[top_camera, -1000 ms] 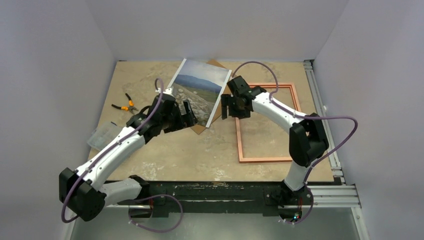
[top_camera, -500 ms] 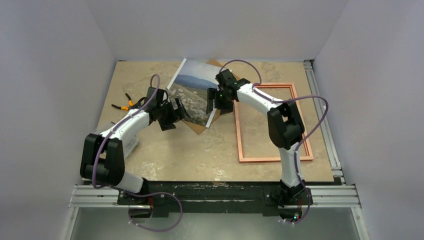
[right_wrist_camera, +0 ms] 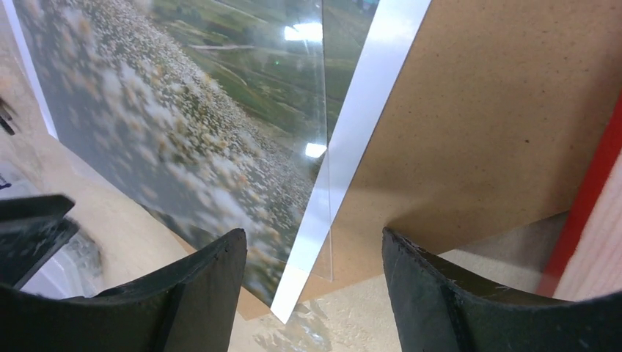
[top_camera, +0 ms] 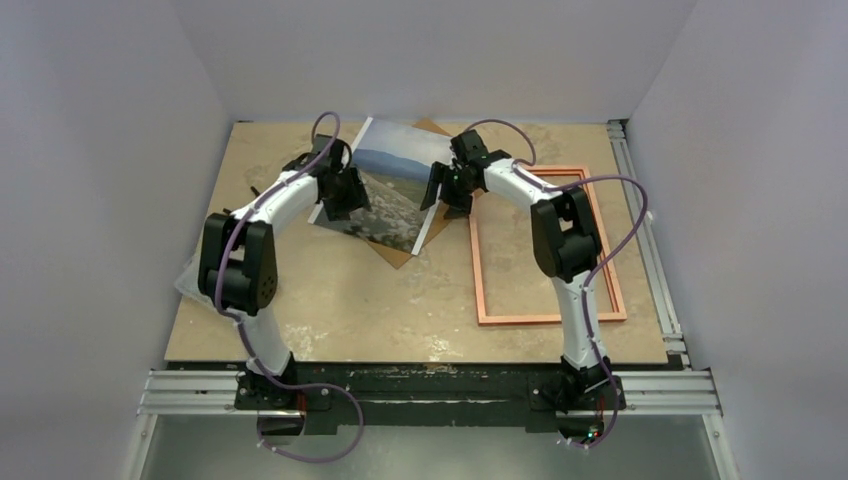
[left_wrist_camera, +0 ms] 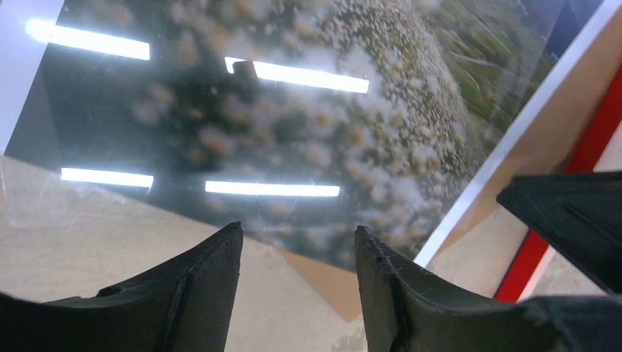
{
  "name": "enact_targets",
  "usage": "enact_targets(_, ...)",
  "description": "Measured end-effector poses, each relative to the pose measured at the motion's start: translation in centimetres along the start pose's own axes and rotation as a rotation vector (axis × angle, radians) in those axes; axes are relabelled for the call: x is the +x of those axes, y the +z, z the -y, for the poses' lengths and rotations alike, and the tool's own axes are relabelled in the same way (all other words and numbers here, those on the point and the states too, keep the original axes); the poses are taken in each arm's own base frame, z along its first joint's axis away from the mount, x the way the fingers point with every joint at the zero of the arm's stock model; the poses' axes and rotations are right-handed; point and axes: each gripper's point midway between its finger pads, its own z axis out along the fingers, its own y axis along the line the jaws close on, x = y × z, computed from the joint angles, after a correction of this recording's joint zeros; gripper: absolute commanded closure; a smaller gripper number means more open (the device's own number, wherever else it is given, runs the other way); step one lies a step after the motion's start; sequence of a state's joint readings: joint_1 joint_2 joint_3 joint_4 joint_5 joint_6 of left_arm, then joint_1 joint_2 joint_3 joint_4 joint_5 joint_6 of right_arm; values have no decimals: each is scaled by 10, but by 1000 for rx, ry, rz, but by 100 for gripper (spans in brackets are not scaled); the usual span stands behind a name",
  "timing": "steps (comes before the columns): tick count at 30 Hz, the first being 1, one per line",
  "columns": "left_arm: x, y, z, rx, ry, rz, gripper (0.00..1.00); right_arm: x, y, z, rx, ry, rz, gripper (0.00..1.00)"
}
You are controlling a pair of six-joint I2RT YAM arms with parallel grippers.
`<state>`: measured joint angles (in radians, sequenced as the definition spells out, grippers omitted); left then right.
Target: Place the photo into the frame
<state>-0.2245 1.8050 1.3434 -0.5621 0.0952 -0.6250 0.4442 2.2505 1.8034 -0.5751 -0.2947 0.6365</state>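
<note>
The photo (top_camera: 395, 185), a landscape print, lies face up at the back middle of the table on a brown backing board (top_camera: 402, 256). A clear pane (right_wrist_camera: 323, 110) lies over the photo (right_wrist_camera: 183, 110), and its edge shows in the right wrist view. The frame (top_camera: 478, 270) lies flat to the right, its red edge (right_wrist_camera: 587, 198) just past the board. My left gripper (top_camera: 347, 198) is low at the photo's left side, open, with the photo's (left_wrist_camera: 330, 110) near edge and the board's corner ahead of its tips (left_wrist_camera: 297, 235). My right gripper (top_camera: 443, 192) (right_wrist_camera: 314, 238) is open over the photo's right near corner.
A clear plastic box (top_camera: 195, 275) lies at the table's left edge beside the left arm. An aluminium rail (top_camera: 640, 210) runs along the right side. White walls close in the table at the back and sides. The two grippers face each other across the photo.
Both arms have reached toward the back. The left gripper moved from the photo's near left corner up along its left side and its jaws narrowed. The right gripper moved left to the photo's right edge.
</note>
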Motion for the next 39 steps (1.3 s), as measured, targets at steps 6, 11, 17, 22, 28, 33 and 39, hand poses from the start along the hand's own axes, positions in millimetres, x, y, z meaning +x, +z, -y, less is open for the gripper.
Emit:
enact_targets(6,6,31,-11,-69,0,-80,65,1,3,-10,-49,4,-6,35)
enact_targets(11,27,45,-20,-99,-11,-183,81,7,7,-15,-90,12,-21,35)
enact_targets(17,29,50,-9,-84,2,-232,84,11,10,-21,-160,25,-35,36)
enact_targets(22,42,49,-1,-77,23,-264,87,18,7,-23,-219,42,-35,37)
enact_targets(28,73,42,6,-66,59,-314,96,43,-3,-21,-251,68,-77,38)
enact_targets(33,92,38,14,-65,97,-317,100,68,-9,-18,-240,64,-114,39)
enact_targets(39,113,28,18,-17,101,-277,82,81,-13,-14,-218,55,-132,39)
